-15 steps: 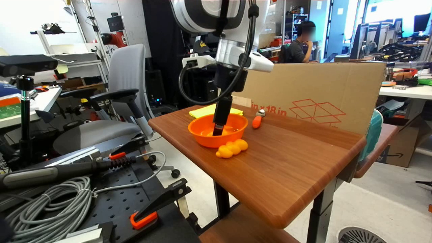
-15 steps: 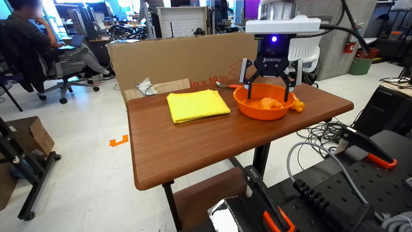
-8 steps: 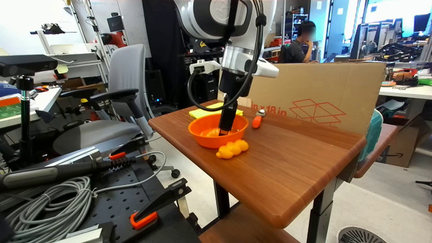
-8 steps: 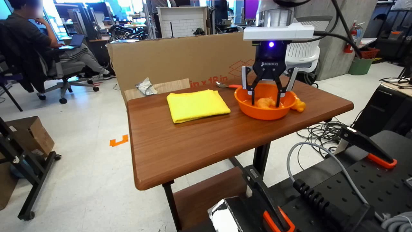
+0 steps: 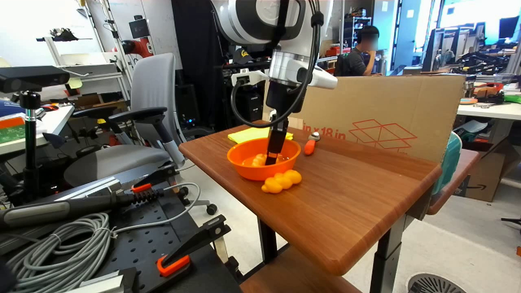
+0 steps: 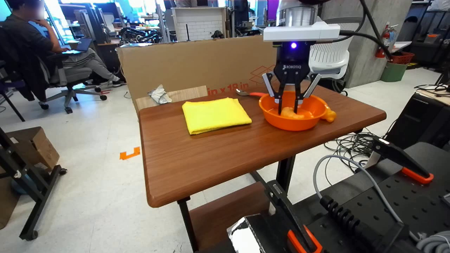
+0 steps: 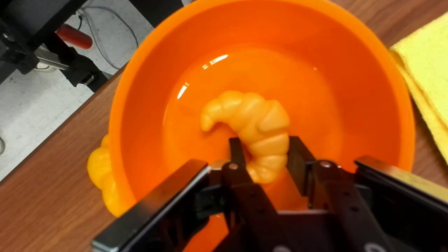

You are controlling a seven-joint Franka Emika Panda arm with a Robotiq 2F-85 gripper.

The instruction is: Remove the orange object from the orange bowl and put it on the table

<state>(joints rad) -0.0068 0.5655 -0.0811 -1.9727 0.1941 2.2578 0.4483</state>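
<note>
A curved, lumpy orange object [image 7: 245,108] like a croissant lies inside the orange bowl [image 7: 402,105], on its bottom. My gripper [image 7: 265,140] reaches down into the bowl, with one black finger on each side of the object's thicker end. Both fingers are closed in against it. In the exterior views the fingertips are low in the bowl [image 6: 293,124], and the object [image 5: 259,160] partly shows beside them. The bowl stands on the brown wooden table [image 6: 211,158].
A chunkier orange lump [image 5: 281,182] rests on the table against the bowl's outer side. A folded yellow cloth [image 6: 216,116] lies on the bowl's other side. An orange-handled utensil [image 5: 310,146] sits behind, before a cardboard panel [image 6: 193,66].
My fingers have drawn together from wide apart onto the orange object, and the arm has shifted a little. The bowl and the lump outside have slid slightly.
</note>
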